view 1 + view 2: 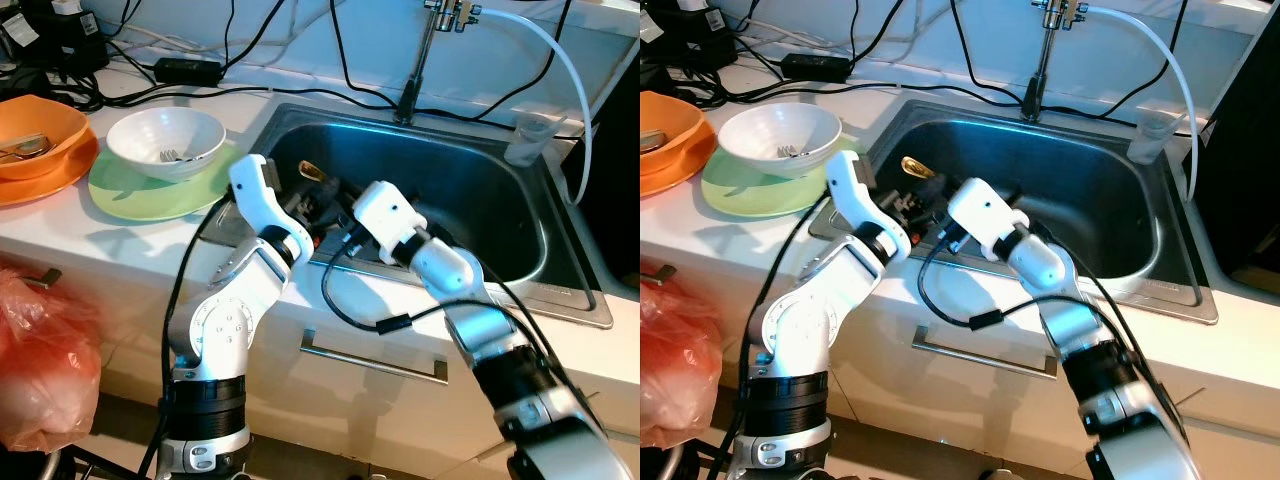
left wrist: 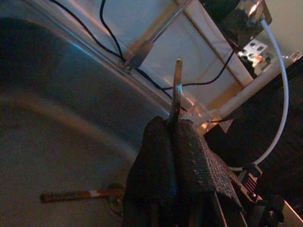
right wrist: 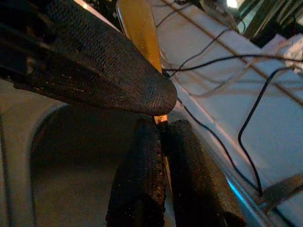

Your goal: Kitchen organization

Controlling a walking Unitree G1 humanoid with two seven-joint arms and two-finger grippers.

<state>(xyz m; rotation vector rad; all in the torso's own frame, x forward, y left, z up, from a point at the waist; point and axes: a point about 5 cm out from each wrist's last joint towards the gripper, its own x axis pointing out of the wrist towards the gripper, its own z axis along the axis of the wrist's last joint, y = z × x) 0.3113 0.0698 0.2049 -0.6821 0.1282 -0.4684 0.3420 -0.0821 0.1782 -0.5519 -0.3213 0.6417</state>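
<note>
White bench (image 1: 130,235) lay nearest me, with the steel sink (image 1: 500,205) behind it. Over the sink's near edge my left hand (image 2: 176,124) and right hand (image 3: 161,125) both pinched one spoon (image 1: 917,168), its bowl pointing to the back left.

Both silver arms are bending inward. The left gripper (image 2: 176,130) is pinching its fingers together. The right gripper (image 3: 163,125) is meeting it fingertip to fingertip.
</note>
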